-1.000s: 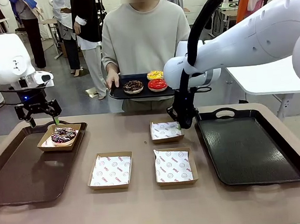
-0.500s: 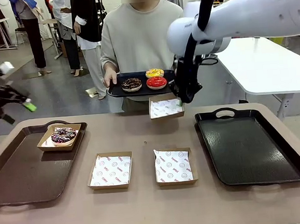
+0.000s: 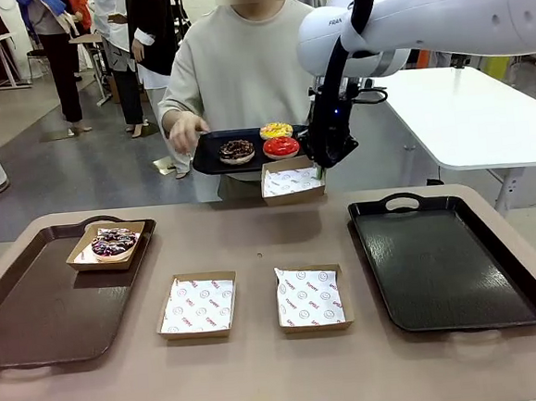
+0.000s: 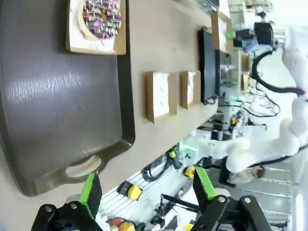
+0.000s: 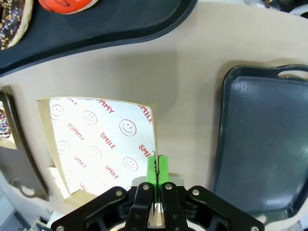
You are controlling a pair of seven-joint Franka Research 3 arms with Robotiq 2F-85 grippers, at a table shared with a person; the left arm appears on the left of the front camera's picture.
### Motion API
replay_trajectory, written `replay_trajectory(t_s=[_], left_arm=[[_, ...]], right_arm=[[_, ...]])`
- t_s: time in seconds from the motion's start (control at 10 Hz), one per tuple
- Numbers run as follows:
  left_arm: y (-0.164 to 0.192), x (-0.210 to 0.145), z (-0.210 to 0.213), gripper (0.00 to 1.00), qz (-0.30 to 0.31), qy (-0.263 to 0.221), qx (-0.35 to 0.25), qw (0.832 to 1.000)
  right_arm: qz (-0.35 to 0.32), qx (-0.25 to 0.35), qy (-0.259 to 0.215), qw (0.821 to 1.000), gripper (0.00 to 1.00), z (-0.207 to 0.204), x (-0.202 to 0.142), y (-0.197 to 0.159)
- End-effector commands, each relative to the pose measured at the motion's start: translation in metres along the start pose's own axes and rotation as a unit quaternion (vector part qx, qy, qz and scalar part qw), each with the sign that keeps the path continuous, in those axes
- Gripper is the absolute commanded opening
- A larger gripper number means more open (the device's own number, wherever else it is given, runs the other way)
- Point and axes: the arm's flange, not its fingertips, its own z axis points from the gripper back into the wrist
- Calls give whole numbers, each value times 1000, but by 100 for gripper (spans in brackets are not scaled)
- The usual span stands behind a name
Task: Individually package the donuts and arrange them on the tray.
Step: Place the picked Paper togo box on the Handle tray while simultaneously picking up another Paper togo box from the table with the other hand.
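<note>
Right pincer [image 3: 319,170]: clamped shut on one side wall of an empty paper box [image 3: 292,182]. The box is held clear of the tabletop [image 3: 263,377] at upper centre of the front view, just under the near edge of the black serving tray [image 3: 211,160] that the person holds.
Left pincer [image 4: 147,187]: jaws wide apart, nothing between them, high above the brown tray [image 4: 57,106].

Risks (judgement):
- The grip is on one thin cardboard wall, so the box hangs from that side, slightly tilted. A donut's weight may fold the wall or swing the box around the pads.
- The box rim is close to the serving tray. A small upward drift could knock it and shift the donuts.
- Cannot tell whether the printed liner is fixed. If it is loose, it may slide out.

Containers:
- Serving tray: chocolate donut [image 3: 237,151], red donut [image 3: 281,147], yellow donut [image 3: 276,130] behind the red.
- Brown tray, lower left: one filled box [image 3: 78,260] at its far corner, holding the sprinkled donut [image 3: 113,240].
- Lower centre, two spare boxes [image 3: 197,305], side by side: liners only.
- Black tray [image 3: 450,270], lower right: nothing on it.
</note>
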Motion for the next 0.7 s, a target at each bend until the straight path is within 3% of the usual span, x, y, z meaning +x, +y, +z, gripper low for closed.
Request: replay_trajectory(t_s=[0.0,0.6], left_arm=[[22,5,13,99,7,-9,-52,999],[63,20,23,99,44,-35,-117,992]], right_arm=[[1,0,-4,1000,0,-1,-4,-2],[1,0,-4,1000,0,-1,-4,-2]])
